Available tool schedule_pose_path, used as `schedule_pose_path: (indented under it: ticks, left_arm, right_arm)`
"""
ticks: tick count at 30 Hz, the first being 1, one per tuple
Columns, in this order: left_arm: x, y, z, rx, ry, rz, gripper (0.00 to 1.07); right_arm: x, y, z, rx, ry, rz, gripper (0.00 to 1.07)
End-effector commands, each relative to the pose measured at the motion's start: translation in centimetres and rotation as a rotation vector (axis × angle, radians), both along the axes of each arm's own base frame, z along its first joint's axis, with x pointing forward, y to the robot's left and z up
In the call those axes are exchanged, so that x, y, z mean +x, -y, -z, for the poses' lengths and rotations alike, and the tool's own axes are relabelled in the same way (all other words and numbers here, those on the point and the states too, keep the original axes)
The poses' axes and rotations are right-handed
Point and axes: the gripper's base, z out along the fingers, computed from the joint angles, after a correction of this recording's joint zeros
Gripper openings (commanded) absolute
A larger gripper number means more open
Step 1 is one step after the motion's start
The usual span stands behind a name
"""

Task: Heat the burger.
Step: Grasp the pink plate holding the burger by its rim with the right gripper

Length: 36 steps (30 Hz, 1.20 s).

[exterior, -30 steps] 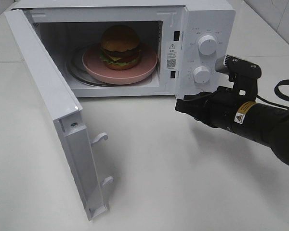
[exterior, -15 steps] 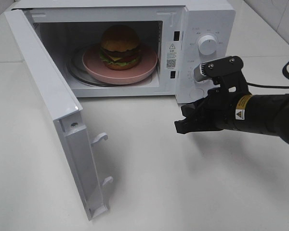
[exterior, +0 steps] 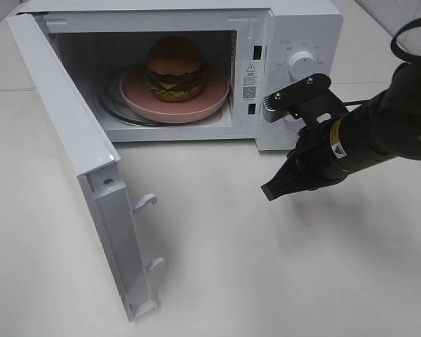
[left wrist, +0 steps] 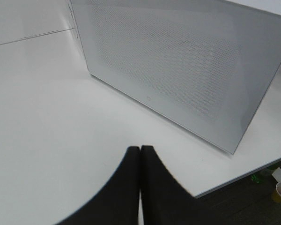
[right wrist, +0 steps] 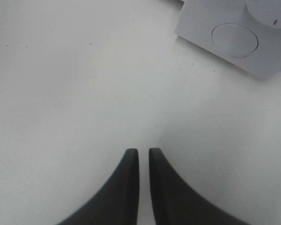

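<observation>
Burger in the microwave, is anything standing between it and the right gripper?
Nothing visible does. The burger sits on the pink plate inside the cavity, the door swung wide to the left. The right gripper hangs over the table before the control panel, right of the opening.

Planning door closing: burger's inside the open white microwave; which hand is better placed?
Likely the left hand: it faces the outer side of the white microwave door; the right hand hangs by the white dial.

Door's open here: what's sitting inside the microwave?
Inside the microwave, the burger sits on a pink plate resting on the glass turntable. The burger hides the plate's middle and part of the back wall; the plate covers most of the turntable.
</observation>
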Motion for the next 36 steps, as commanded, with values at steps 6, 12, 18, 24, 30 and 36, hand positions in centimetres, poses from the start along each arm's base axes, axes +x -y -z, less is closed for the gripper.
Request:
schedule_pose_path:
  ticks: [6,12,18,24,30,36]
  left_arm:
    - [0.0,0.0,0.0,-0.007,0.016,-0.004,0.00]
    - [0.0,0.0,0.0,-0.007,0.016,-0.004,0.00]
    - [0.0,0.0,0.0,-0.007,0.016,-0.004,0.00]
    - [0.0,0.0,0.0,-0.007,0.016,-0.004,0.00]
    - [0.0,0.0,0.0,-0.007,0.016,-0.004,0.00]
    - [0.0,0.0,0.0,-0.007,0.016,-0.004,0.00]
  right_arm:
    - [-0.2,-2.3,-2.9,-0.015,-0.182,0.005,0.11]
    - [-0.4,-4.0,-4.3,0.052,-0.244,-0.188,0.14]
    - [-0.5,-4.4,-4.6,0.080,-0.246,-0.237,0.19]
    - [-0.3,-4.5,-4.7,0.060,-0.204,-0.296,0.36]
    - [0.2,-4.7,-5.1,0.043,-0.133,-0.362,0.60]
    - [1.0,-5.3,-6.3,-0.019,-0.028,-0.522,0.65]
